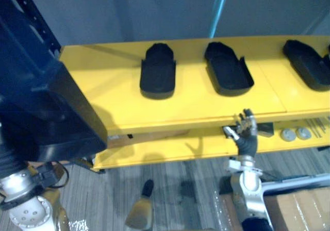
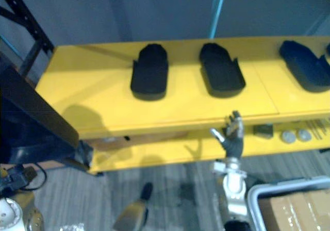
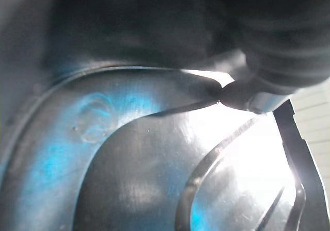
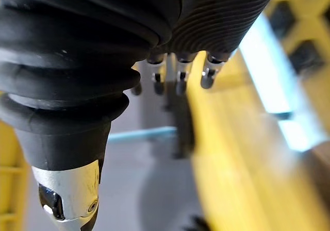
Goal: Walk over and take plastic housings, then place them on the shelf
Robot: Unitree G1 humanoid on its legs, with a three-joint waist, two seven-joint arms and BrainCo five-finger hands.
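Three black plastic housings lie on the yellow shelf (image 1: pixel 108 92): one left of centre (image 1: pixel 158 70), one in the middle (image 1: pixel 228 68), one at the right edge (image 1: pixel 307 64). A fourth, large dark housing (image 1: pixel 41 102) hangs close to the camera at the left, above the shelf's left end. In the left wrist view its glossy inner face (image 3: pixel 129 169) lies right against my left hand (image 3: pixel 250 94), with a silver digit clamped on it. My right hand (image 1: pixel 246 130) stands upright before the shelf's front edge, fingers relaxed and thumb apart, holding nothing.
On the lower shelf board (image 1: pixel 170 148) lie a dark block (image 1: pixel 265 130), two round silver discs (image 1: pixel 287 134) and thin rods (image 1: pixel 315 125). A cardboard box (image 1: pixel 301 205) sits in a grey bin at the lower right. A blue pole (image 1: pixel 219 9) rises behind the shelf.
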